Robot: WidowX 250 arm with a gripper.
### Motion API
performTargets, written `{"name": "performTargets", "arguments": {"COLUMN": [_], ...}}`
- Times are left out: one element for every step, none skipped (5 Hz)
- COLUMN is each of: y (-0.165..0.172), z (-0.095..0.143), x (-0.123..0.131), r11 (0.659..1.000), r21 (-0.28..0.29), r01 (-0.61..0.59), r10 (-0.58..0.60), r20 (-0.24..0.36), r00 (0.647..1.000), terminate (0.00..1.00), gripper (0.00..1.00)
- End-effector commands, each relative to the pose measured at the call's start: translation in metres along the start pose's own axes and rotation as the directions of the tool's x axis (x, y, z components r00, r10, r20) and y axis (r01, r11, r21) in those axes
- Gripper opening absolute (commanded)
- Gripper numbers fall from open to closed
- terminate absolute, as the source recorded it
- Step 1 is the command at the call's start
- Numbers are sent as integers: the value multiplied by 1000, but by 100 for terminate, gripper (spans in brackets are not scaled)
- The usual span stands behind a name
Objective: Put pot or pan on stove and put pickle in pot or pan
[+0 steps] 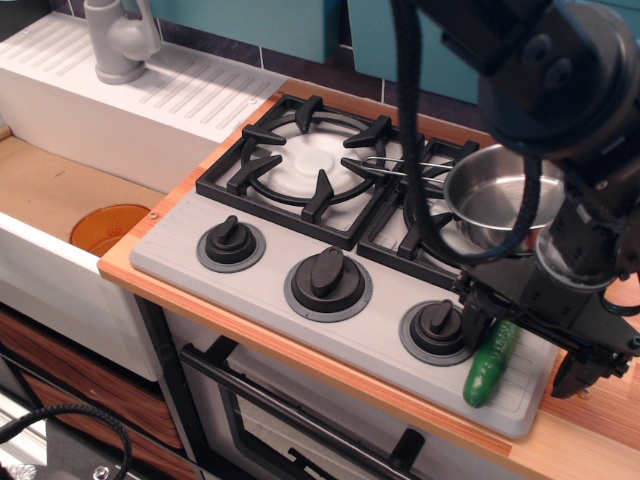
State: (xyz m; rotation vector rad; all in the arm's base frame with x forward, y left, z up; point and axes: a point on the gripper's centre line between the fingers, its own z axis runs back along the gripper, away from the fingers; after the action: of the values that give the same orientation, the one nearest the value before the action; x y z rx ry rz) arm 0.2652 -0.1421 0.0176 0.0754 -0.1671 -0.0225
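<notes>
The shiny steel pan (500, 205) sits on the right-hand grate of the grey stove (270, 285), its wire handle (400, 165) pointing left over the other burner. The green pickle (490, 368) lies on the stove's front right corner, beside the rightmost knob (438, 328). My gripper (520, 350) is low over the pickle and open. One finger (470, 318) stands left of the pickle's upper end and the other (572, 375) well to its right. The black wrist hides the pickle's far tip.
An orange bowl (108, 228) lies in the sink at left, and a grey faucet (120, 40) stands on the white draining board. Wooden counter (600, 410) borders the stove on the right. A black cable (415, 120) hangs over the right burner.
</notes>
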Motion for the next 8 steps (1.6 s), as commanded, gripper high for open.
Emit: {"name": "performTargets", "arguments": {"y": [-1, -2, -1, -1, 4, 14, 20, 29], "z": [-5, -4, 2, 12, 25, 50, 62, 69], "x": [5, 5, 4, 2, 1, 4, 18, 37], "r11": [999, 999, 999, 998, 999, 999, 999, 999], "r21": [-19, -34, -37, -47, -44, -46, -47, -47], "r01": [-28, -28, -32, -41, -31, -20, -26, -25], "r10": [28, 29, 33, 41, 30, 18, 23, 24], "r20": [26, 22, 15, -4, -18, -42, -44, -40], "r00": [999, 999, 999, 999, 999, 999, 999, 999], "terminate": [0, 0, 0, 0, 0, 0, 0, 0], "gripper": [0, 0, 0, 0, 0, 0, 0, 0]}}
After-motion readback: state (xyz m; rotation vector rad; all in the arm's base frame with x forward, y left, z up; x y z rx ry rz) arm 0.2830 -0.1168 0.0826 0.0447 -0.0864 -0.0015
